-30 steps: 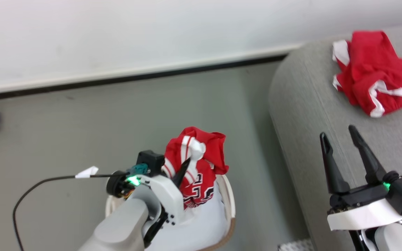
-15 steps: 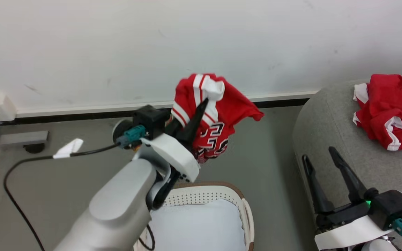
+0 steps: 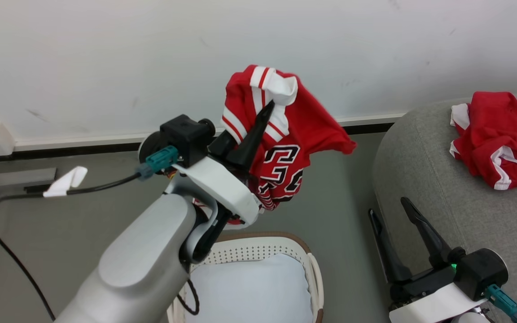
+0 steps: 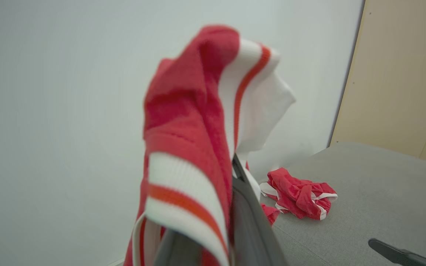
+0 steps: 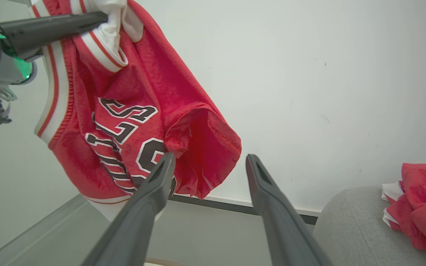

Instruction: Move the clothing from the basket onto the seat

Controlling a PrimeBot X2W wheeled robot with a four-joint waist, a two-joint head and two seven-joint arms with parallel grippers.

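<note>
Grey seat (image 3: 420,179) is already carrying one red garment (image 3: 496,134). The basket (image 3: 258,256) is holding just its pale liner (image 3: 254,291). The jersey (image 3: 294,148), at rim level a sec ago, is now hanging well clear above, w/ left tool (image 3: 267,107) clamping its striped trim; carry-over to seat looks next. Right tool (image 3: 387,205) is easing left toward the jersey, jaws apart.

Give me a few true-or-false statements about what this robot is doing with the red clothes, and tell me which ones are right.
1. The left gripper holds the red jersey up in the air. True.
2. The right gripper is clamped on a garment. False: its fingers stand apart and hold nothing.
3. A red garment lies on the grey seat. True.
4. The basket stands on the seat. False: it stands on the floor beside the seat.
</note>
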